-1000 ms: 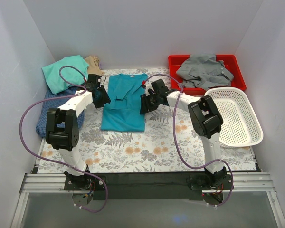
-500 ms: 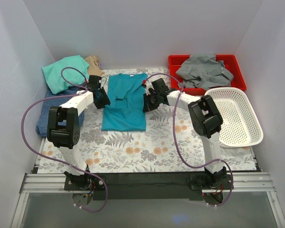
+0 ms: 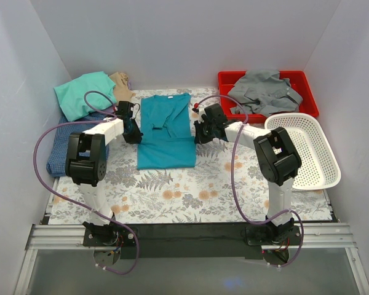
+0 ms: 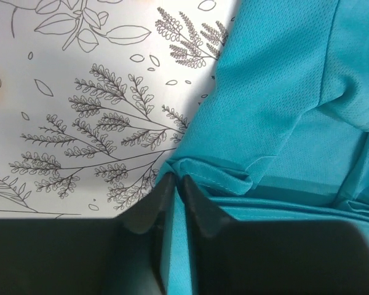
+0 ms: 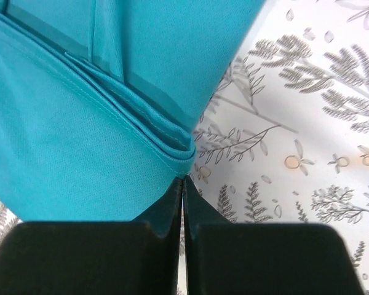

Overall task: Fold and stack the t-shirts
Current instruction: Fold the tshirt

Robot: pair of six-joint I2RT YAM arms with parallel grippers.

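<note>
Floral tablecloth (image 3: pixel 172 196) carries the teal t-shirt (image 3: pixel 166 138), half folded at centre; my left gripper (image 4: pixel 175 187) pinches its left edge, and my right gripper (image 5: pixel 183 184) looks clamped on the right fold, though I see little cloth between

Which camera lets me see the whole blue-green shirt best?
Top external: the whole teal shirt shows there, lying on the table. The left wrist and right wrist views show only close-up bits of its folded edges.
</note>
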